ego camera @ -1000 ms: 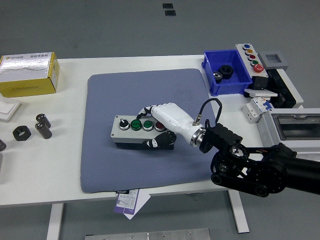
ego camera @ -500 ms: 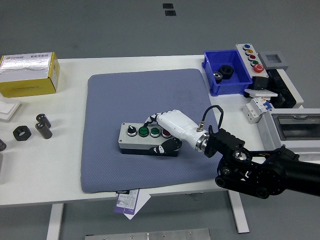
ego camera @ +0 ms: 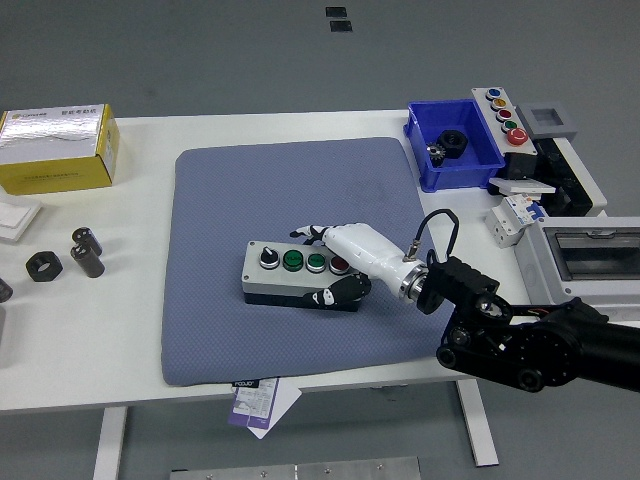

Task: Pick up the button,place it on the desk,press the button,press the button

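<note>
Button box (ego camera: 296, 272) shifted right and toward near edge of blue mat (ego camera: 250, 190) since earlier frame, my right hand (ego camera: 352, 258) moving with it. Fingers (ego camera: 305, 232) straightened over box's far side, thumb on front face: letting go of box. Box rests flat on mat on white surface (ego camera: 140, 340). Left hand out of sight.

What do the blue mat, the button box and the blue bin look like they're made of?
The blue mat looks like soft fabric or foam: matte with a fine dotted weave. The button box seems hard plastic: a smooth light-grey top over a dark base. The blue bin looks like moulded plastic: glossy, uniform colour, thick rim.
</note>
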